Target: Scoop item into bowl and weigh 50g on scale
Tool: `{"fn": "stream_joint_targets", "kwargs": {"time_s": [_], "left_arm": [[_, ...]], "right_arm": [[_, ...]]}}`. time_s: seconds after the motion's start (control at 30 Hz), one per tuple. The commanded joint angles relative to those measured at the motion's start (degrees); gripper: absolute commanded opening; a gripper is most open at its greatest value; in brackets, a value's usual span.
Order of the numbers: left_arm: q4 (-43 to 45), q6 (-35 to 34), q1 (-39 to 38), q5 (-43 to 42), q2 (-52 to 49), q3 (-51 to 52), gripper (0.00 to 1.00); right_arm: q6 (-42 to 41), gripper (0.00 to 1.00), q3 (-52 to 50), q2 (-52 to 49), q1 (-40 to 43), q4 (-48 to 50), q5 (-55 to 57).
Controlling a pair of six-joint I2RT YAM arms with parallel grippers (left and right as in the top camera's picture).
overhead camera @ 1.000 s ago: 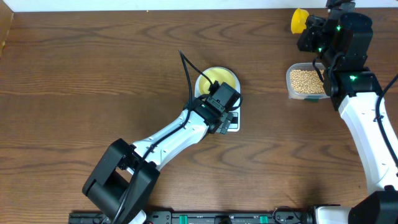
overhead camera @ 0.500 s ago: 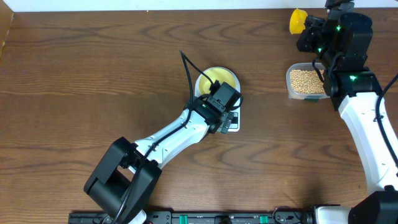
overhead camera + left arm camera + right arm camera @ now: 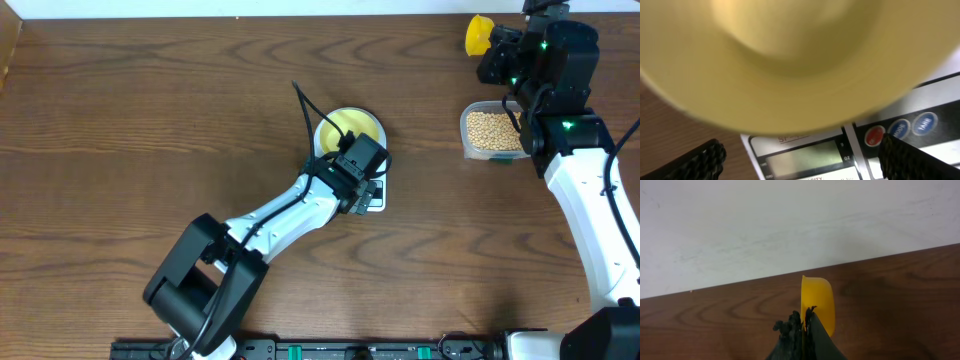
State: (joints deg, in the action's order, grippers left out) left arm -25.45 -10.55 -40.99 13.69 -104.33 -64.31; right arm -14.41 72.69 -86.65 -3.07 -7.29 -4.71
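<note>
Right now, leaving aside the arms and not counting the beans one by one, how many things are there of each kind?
Pale-yellow bowl: 1
White scale: 1
Clear container of beans: 1
Yellow scoop: 1
Total: 4

A dark brown wood-grain table spreads beneath me. Just ahead of my right gripper, the table's far edge meets a plain white wall, faintly scuffed. The light falls even and soft across the wood.
</note>
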Motion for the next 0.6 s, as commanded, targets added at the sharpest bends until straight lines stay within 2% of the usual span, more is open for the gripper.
{"fn": "stream_joint_targets", "kwargs": {"time_s": [0.0, 0.57], "left_arm": [[0.28, -0.46, -0.13, 0.98, -1.14, 0.02, 1.00], [0.96, 0.39, -0.07, 2.49, -1.20, 0.02, 1.00]], "right_arm": [[0.76, 0.01, 0.68, -0.26, -0.02, -0.02, -0.37], [0.76, 0.01, 0.68, -0.26, -0.02, -0.48, -0.37]]}}
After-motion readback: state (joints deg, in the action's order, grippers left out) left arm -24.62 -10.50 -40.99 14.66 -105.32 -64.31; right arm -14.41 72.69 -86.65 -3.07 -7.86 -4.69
